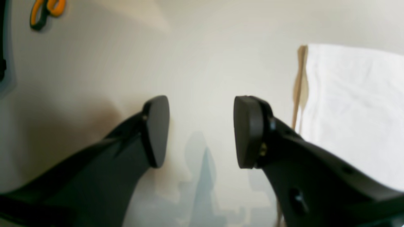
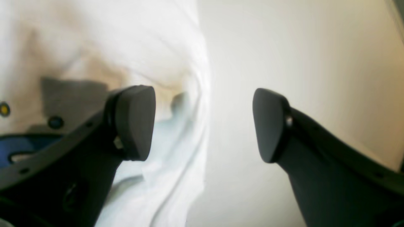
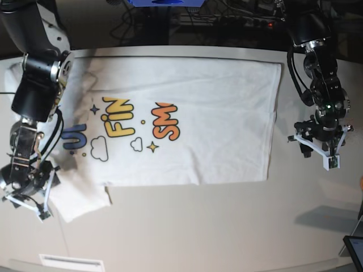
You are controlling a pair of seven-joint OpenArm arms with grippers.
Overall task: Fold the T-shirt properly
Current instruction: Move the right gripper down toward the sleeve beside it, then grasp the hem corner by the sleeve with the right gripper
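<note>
- So the T-shirt (image 3: 187, 130) is spread flat on the white table (image 3: 227, 226), print side up, stretching from near the left edge of the base view to just short of the arm on the right.
- Print shows a blue letter, yellow "FIN" and orange "SM", with little clouds and stars around them. Rest of the lettering is cut off by a fold along the top.
- One sleeve (image 3: 79, 198) sticks out at the lower left, kinda rumpled.
- Right gripper (image 3: 25, 198) (left side of the base view) hangs over that sleeve area. Its wrist cam shows both pads spread wide apart with nothing between them, wrinkled white cloth (image 2: 176, 151) below one pad and bare table under the other.
- Left gripper (image 3: 319, 152) sits off the shirt's straight right edge, over bare table. Jaws are parted here too, empty gap, and the shirt edge (image 1: 347, 110) is just off to the side in the wrist view.
- Something orange and black (image 1: 47, 12) lies on the table at the top left corner of the left wrist view, too blurry to name for sure.
</note>
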